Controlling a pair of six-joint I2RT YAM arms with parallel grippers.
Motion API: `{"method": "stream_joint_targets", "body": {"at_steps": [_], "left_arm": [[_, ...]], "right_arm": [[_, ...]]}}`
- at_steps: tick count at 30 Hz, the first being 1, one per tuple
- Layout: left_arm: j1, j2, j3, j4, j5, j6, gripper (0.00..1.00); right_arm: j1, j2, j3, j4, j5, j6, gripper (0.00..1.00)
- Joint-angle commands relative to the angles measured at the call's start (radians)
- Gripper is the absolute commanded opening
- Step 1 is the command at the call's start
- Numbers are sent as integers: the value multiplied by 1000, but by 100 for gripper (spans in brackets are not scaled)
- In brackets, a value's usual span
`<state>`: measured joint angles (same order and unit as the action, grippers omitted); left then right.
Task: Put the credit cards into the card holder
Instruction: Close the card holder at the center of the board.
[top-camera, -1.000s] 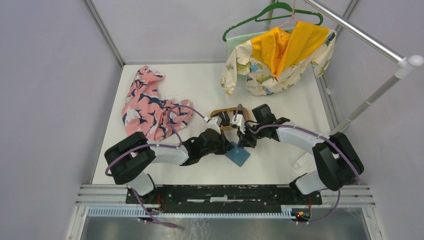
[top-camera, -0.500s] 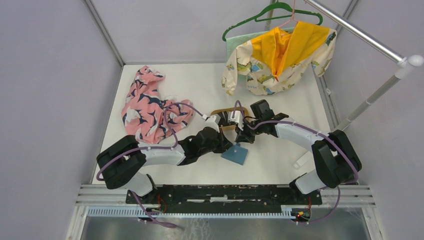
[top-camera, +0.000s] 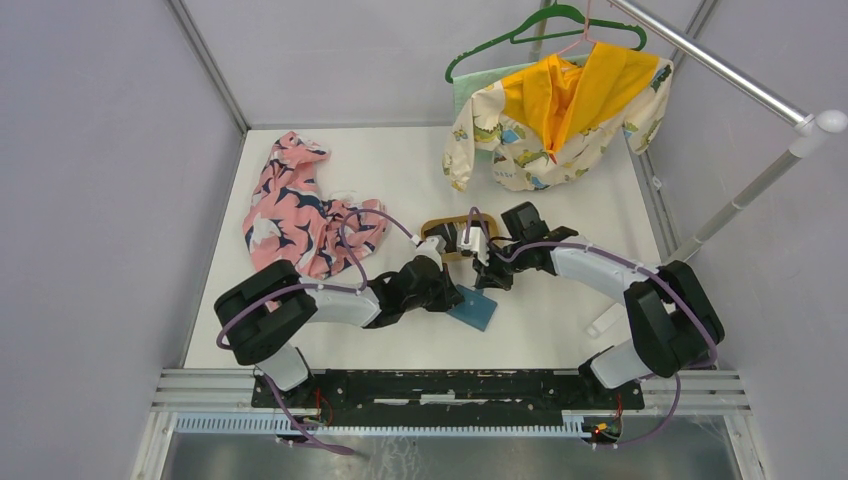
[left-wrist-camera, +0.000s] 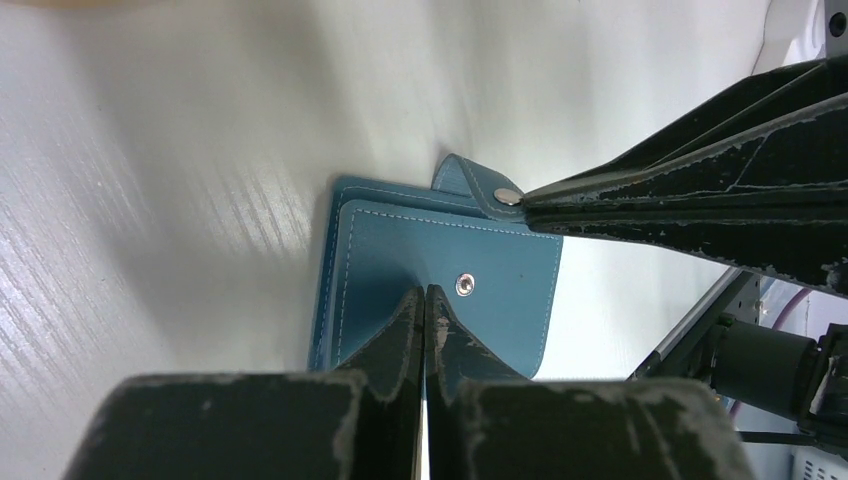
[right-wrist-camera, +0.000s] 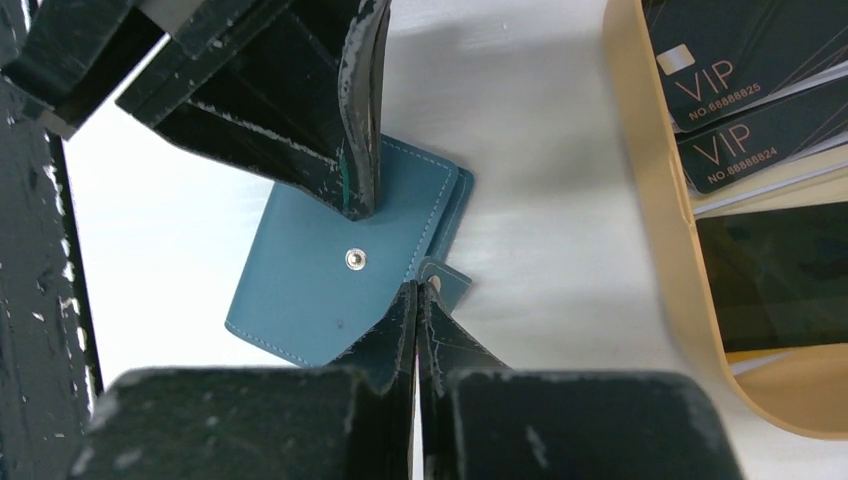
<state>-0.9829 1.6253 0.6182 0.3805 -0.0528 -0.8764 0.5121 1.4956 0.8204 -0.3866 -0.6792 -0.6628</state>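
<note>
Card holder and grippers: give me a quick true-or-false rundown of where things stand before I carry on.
1. The card holder lies folded on the table. True.
2. Its strap tab is snapped onto the stud. False: the tab sits loose, off the stud, at the right gripper tip.
3. Both grippers are open. False: the left gripper and the right gripper are both shut.
4. Dark credit cards lie in the wooden tray. True.
</note>
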Motion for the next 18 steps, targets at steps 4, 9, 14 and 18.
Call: {"method": "stream_joint_targets", "body": {"at_steps": [4,9,14,18], "left_arm": [[6,18,4,51,3,5,2],[6,28,-1,64,16,-4,2],[5,20,-10,73,18,-6,2],[5,12,-8,72,25,3,2]], "right_arm": [[-1,-89,-24,-69,110,-98,0],[-3,-137,-61,-57,177,-97,9],[-18,-137,-62,-61,190,-88,21],[-43,-140,-19,-109,139,-85,37]]}}
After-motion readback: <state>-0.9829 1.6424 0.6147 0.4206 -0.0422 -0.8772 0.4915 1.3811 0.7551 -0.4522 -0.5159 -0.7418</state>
